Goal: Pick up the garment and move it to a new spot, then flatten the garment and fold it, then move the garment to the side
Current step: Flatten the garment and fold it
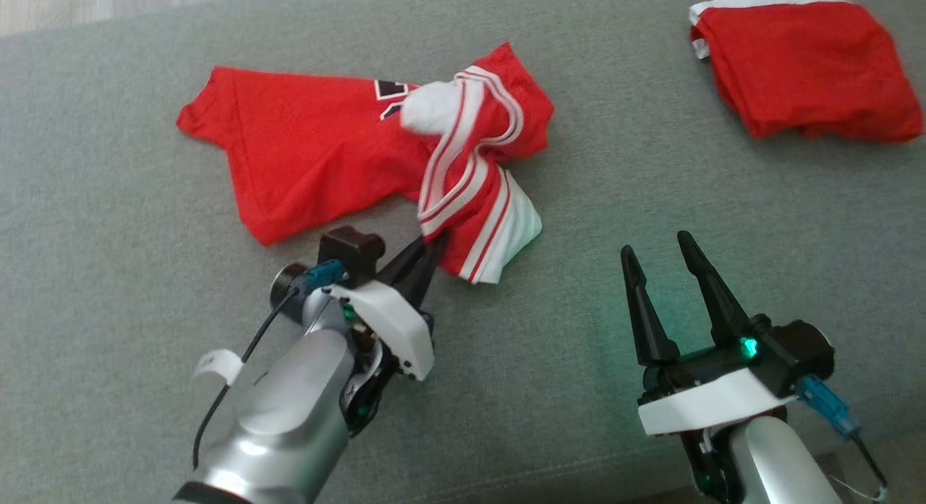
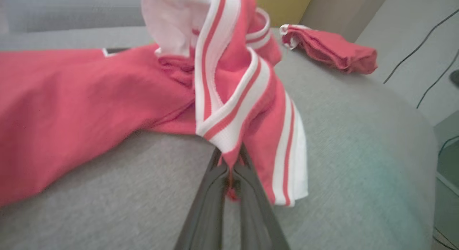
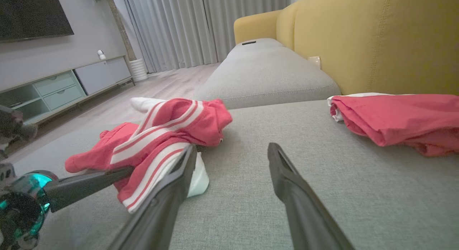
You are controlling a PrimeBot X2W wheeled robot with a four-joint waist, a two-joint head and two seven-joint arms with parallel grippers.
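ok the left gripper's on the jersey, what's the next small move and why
Probably raise the left gripper slightly: it is shut on the striped trim of the red jersey, which lies bunched on the grey cushion. The right gripper stands open, apart from it.

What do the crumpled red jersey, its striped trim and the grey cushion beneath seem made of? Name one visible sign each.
Red jersey: thin, matt sports mesh, probably synthetic; fine dotted texture, limp folds.
Striped trim: thicker ribbed knit, seemingly; fine lengthwise ribs.
Grey cushion: woven upholstery cloth, matt; flecked, coarse weave.
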